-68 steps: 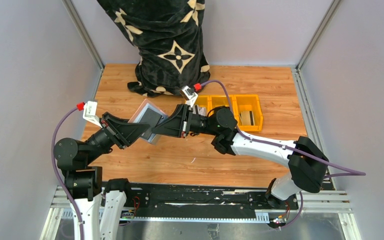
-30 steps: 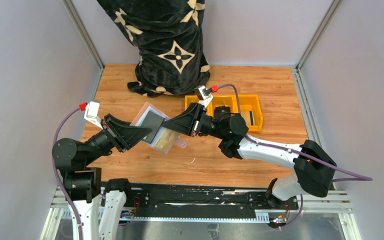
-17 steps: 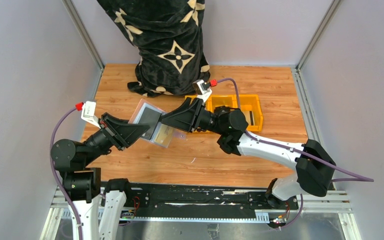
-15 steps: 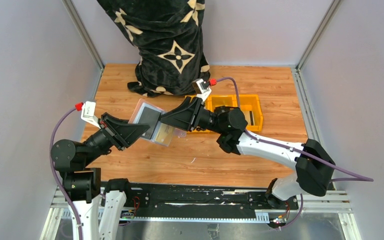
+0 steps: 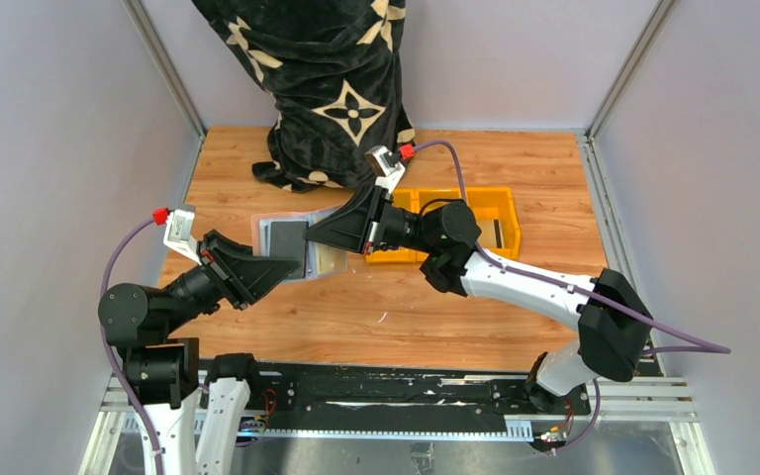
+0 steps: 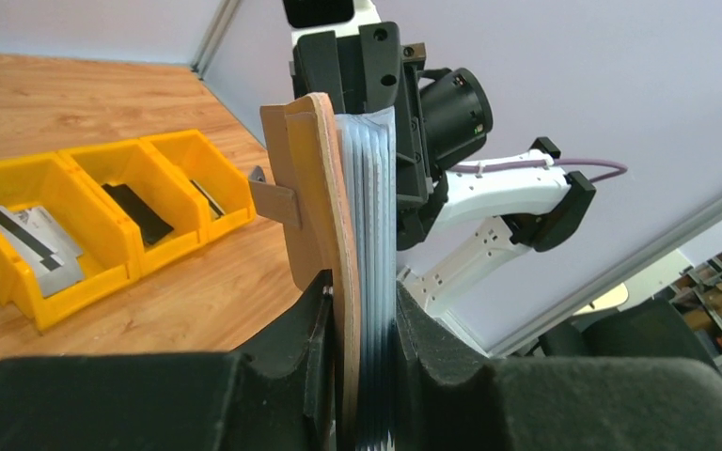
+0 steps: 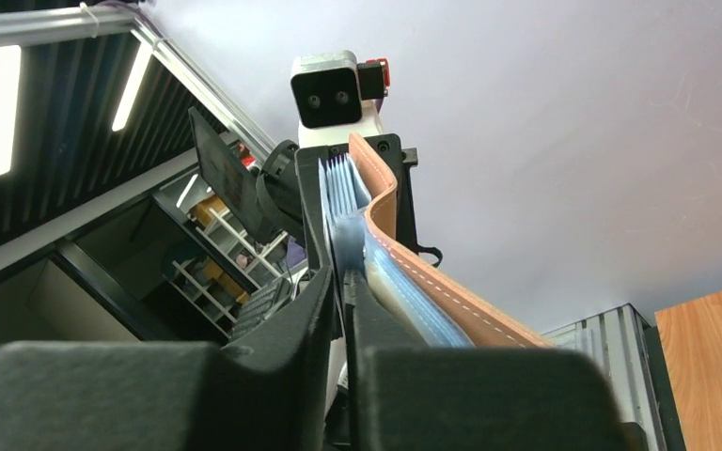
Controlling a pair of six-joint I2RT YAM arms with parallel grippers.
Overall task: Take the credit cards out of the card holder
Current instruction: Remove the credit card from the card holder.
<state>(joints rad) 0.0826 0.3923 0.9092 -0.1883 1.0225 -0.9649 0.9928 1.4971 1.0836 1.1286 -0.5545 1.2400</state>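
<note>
**Left gripper** [image 6: 362,324]: its fingers are pressed together on the lower edge of the card holder [image 6: 312,178], clamping the brown leather cover and the stack inside it in one grip. The holder stands on edge straight out from the fingertips, its cover on the left of the gap as the left wrist camera sees it. A short closure tab [image 6: 273,199] juts from the outer face of the cover.

**Credit cards** [image 6: 373,188]: inside thin pale blue plastic sleeves packed edge-on against the inner face of the cover, just right of it in the same grip. They have not left the holder.

**Right gripper** [image 7: 348,301]: it meets the holder from the opposite end, fingertips facing those of the left gripper. Its fingers are almost closed and pinch the edge of a pale blue leaf of the stack. The leather cover curves away to the right of them.

**Yellow bin** [image 6: 183,240]: three compartments, resting on the wood table [image 5: 406,307] beyond the left gripper and to its right, near the right gripper's wrist. The nearest compartment holds a grey card [image 6: 33,246] with a black stripe, the middle one a flat black item [image 6: 136,211].

**Patterned black cloth** [image 5: 332,79]: farthest, at the back of the table, past both grippers.
</note>
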